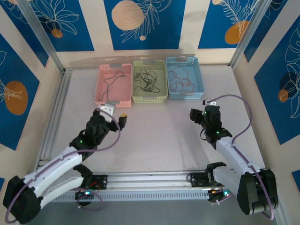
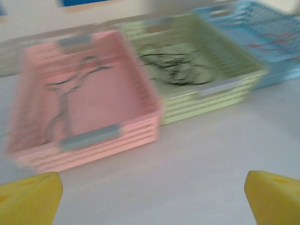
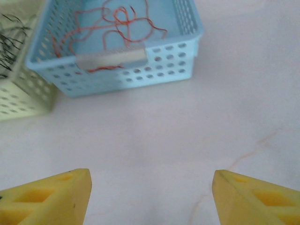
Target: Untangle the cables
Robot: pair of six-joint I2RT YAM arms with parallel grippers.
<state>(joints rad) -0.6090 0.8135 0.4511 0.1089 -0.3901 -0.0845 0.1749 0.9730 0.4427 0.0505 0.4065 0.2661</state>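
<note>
1. The cables (image 1: 146, 80) lie split by colour among three baskets that stand side by side, touching, at the far edge of the bench (image 1: 154, 140).
2. In the pink basket (image 1: 114, 102), on the left, one thin dark strand (image 1: 112, 79) snakes lengthwise in loose bends.
3. In the green basket (image 1: 150, 98), in the centre, hair-thin black wires (image 2: 173, 70) are heaped in a scribbled knot of loops.
4. In the blue basket (image 3: 154, 61), on the right, orange-red wire (image 3: 117, 18) curls in open coils, one bend pressed against the near wall.
5. The left gripper (image 2: 150, 201) hovers near the pink basket, jaws spread wide over bare bench.
6. The right gripper (image 3: 150, 197) faces the blue basket from a short way off, jaws parted over bare bench.
</note>
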